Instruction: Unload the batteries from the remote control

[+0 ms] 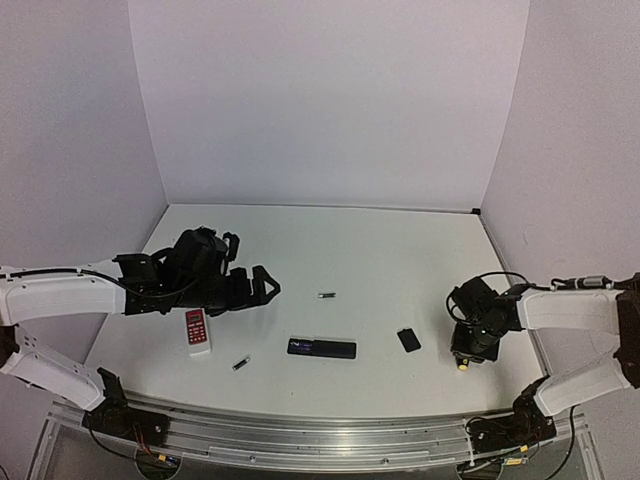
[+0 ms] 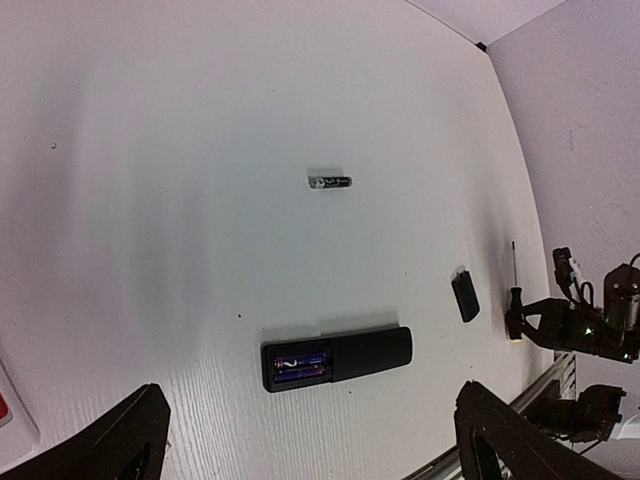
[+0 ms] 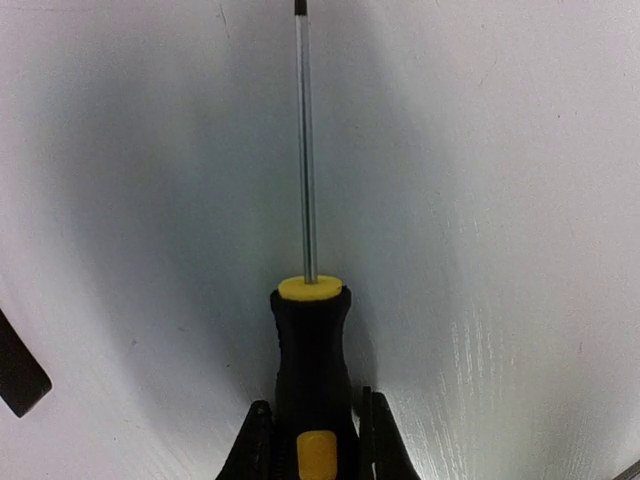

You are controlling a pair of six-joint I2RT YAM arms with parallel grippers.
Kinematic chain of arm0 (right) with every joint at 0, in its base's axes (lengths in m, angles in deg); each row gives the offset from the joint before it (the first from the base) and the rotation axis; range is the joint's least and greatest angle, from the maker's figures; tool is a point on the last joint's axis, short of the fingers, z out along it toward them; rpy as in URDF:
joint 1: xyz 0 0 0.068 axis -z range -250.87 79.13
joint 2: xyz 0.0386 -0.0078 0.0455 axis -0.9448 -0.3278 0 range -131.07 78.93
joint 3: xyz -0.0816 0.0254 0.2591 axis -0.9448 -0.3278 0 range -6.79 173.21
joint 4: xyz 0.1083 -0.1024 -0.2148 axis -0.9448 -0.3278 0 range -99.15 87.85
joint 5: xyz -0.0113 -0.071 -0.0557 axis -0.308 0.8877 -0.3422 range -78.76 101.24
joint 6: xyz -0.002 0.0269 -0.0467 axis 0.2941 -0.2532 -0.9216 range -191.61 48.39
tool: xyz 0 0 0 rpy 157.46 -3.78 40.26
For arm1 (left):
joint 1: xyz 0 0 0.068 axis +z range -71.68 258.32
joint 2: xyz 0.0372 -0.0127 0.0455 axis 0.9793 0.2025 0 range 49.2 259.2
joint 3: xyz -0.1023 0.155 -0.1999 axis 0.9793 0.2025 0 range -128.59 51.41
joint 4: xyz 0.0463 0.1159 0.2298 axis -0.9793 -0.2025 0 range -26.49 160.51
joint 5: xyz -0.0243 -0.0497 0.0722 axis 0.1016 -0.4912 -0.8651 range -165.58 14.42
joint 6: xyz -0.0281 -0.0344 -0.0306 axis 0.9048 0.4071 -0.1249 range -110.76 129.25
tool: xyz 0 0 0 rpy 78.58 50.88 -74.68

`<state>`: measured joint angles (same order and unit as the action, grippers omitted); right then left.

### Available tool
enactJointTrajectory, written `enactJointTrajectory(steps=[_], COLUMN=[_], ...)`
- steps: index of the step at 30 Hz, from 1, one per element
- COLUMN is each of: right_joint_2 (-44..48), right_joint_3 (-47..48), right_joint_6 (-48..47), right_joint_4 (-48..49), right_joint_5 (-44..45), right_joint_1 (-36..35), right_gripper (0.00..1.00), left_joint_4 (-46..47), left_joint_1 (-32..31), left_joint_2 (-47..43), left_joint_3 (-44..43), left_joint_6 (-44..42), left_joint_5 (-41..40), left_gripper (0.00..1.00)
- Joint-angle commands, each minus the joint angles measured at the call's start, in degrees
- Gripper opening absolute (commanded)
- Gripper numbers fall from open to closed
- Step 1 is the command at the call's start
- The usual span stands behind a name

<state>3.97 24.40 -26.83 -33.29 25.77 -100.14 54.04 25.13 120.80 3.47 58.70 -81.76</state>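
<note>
Top external, batteries in compartment: seated in the open left end of the black remote. Blue and purple wrap shows, and any print is too small to read.
Loose battery: lies alone beyond the black remote, toward the middle of the table, with bare surface on every side. The left wrist view shows a pale band on it, lettering illegible.
Second loose battery: near the front edge, between the white remote and the black one, touching neither.
Black remote: lies crosswise near the front edge, about centre, apart from everything else.
Left gripper: jaws spread wide, holding nothing. It is held over the table left of the loose battery, just beyond the white remote.
White remote: red button panel, labels unreadable. It lies at the left front.
Cover: small flat black rectangle right of the black remote, not touching it.
Right gripper: clamped on the black-and-yellow handle of the screwdriver, near the table's right edge, shaft pointing away from the wrist camera.
Table: white, with walls at the back and both sides. Broad surface runs from the loose battery to the back wall.
</note>
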Motion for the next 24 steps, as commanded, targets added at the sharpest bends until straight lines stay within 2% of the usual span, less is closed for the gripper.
enactJointTrajectory(steps=[1,4,6,12,15,18,24], right_joint_2=[6.2,12.5,15.9,15.6,13.1,11.5,6.1], right_joint_3=[1.8,5.0,7.2,14.0,16.7,18.9,23.1], right_joint_6=[-5.9,-11.7,-16.3,-26.8,-31.0,-36.0,-39.2], right_joint_4=[-2.3,-5.3,-5.9,-6.0,-6.8,-7.9,-8.1], right_joint_5=[-0.2,-2.3,-8.0,-47.5,-60.1,-65.5,-66.3], right_joint_1=[0.2,0.2,0.2,0.0,-2.7,-7.8,-13.4], right_gripper=[0.0,0.0,0.0,0.0,0.0,0.0,0.0], left_joint_4=[3.0,5.6,7.5,15.4,19.1,23.6,31.6], left_joint_1=[0.3,0.3,0.3,0.4,0.4,0.4,0.3], left_joint_2=[-2.5,-3.1,-3.1,-2.0,0.0,2.9,10.0], left_joint_3=[0.4,0.4,0.3,0.0,-1.7,-2.9,-5.4], left_joint_6=[-2.4,-6.7,-10.1,-20.0,-20.8,-18.1,-9.8], left_joint_5=[2.2,5.5,8.2,20.8,28.4,37.5,51.2], left_gripper=[1.0,1.0,1.0,1.0,0.99,0.99,0.93])
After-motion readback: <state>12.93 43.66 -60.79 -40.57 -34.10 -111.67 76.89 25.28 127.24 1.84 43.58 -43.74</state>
